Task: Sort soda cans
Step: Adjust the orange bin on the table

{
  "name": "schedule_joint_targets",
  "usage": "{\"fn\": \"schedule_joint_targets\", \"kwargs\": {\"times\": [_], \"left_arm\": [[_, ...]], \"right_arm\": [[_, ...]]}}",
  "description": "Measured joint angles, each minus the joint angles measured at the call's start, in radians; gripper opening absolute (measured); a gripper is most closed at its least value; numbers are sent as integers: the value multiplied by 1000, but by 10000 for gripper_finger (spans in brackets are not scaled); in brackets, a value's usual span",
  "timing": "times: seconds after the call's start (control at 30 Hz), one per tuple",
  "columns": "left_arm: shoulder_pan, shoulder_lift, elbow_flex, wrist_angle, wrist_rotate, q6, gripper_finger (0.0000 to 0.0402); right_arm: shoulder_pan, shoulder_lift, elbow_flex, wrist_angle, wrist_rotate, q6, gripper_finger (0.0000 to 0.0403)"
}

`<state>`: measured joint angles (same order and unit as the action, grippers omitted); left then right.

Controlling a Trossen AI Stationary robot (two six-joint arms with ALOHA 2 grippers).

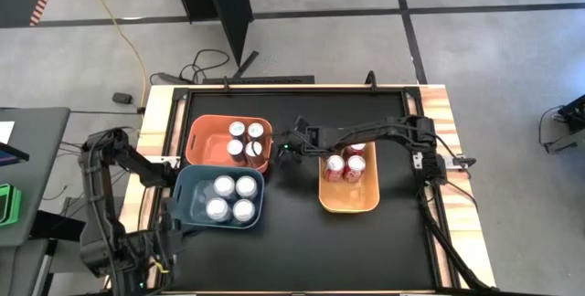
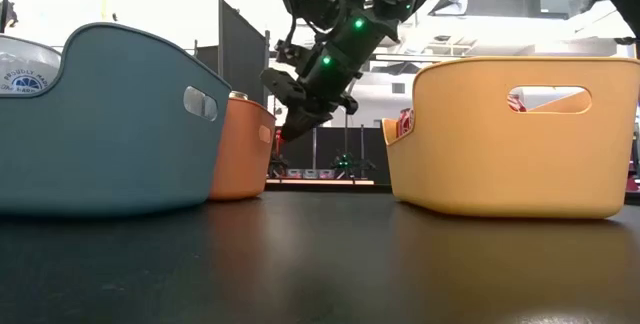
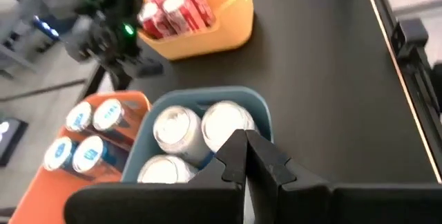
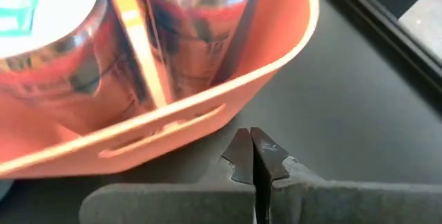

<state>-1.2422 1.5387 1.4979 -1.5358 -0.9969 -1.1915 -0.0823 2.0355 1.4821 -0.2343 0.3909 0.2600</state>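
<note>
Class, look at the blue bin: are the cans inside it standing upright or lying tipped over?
Upright. In the high view the four cans in the blue bin each show a round silver top facing straight up.

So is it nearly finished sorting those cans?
It looks finished: four cans sit in the orange bin, four in the blue bin, and red cans in the yellow bin. None remain loose on the table. The right gripper and left gripper are shut, holding nothing.

red cans (image 1: 345, 165) partly hidden under right arm, blue bin (image 2: 100, 124) cut off at edge
</note>
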Motion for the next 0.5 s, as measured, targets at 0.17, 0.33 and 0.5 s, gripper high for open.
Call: {"fn": "schedule_joint_targets", "kwargs": {"times": [0.17, 0.33, 0.5], "left_arm": [[-32, 0, 0, -3, -107, -8, 0], [-41, 0, 0, -2, -132, -9, 0], [-41, 0, 0, 0, -133, -10, 0]], "right_arm": [[3, 0, 0, 50, -2, -10, 4], [2, 1, -1, 115, -19, -56, 4], [-7, 1, -1, 148, -26, -60, 4]]}}
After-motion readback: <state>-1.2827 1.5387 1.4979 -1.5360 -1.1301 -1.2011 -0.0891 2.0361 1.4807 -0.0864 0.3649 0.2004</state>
